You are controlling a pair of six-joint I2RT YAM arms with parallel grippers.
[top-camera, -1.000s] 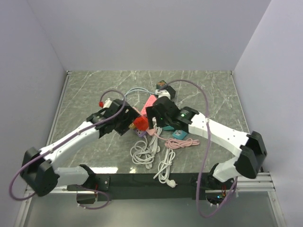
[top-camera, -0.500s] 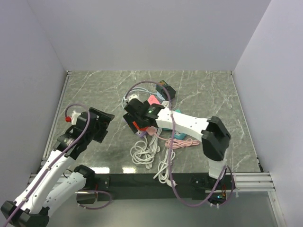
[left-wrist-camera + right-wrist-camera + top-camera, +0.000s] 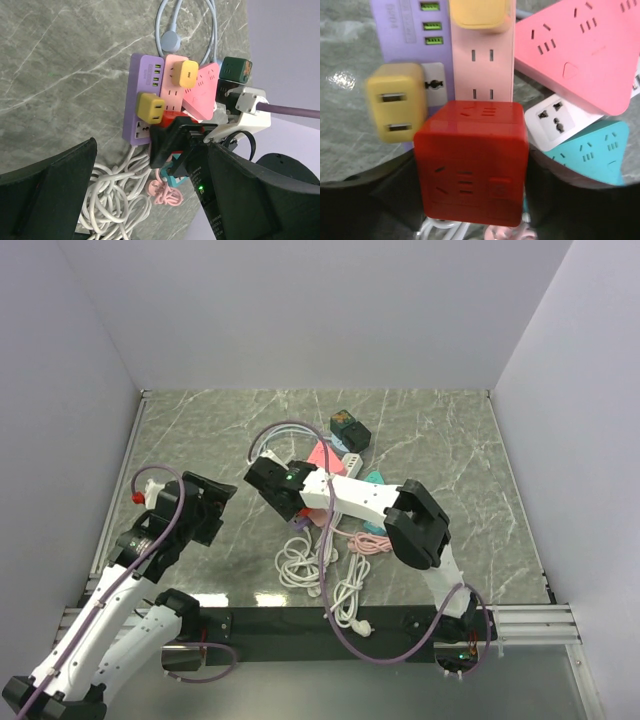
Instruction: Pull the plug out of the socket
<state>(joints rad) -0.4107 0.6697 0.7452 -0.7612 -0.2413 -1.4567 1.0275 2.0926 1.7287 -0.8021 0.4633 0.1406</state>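
The red cube plug (image 3: 470, 160), likely light, rigid and smooth-sided, is sitting over the pink power strip (image 3: 482, 60) and purple power strip (image 3: 405, 30) mid-tabletop (image 3: 430, 440), the right hand (image 3: 288, 502) pinching its flat opposite faces, the sensible hold; the left hand (image 3: 212, 505) is hanging spread wide, well apart.

Two yellow plugs (image 3: 151, 107), one red cube socket (image 3: 470, 160), one purple strip (image 3: 142, 70), two pink strips (image 3: 172, 97), one teal strip (image 3: 590, 150).

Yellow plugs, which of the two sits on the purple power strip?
The yellow plug right beside the red cube; the other yellow plug sits farther along, on the pale pink strip.
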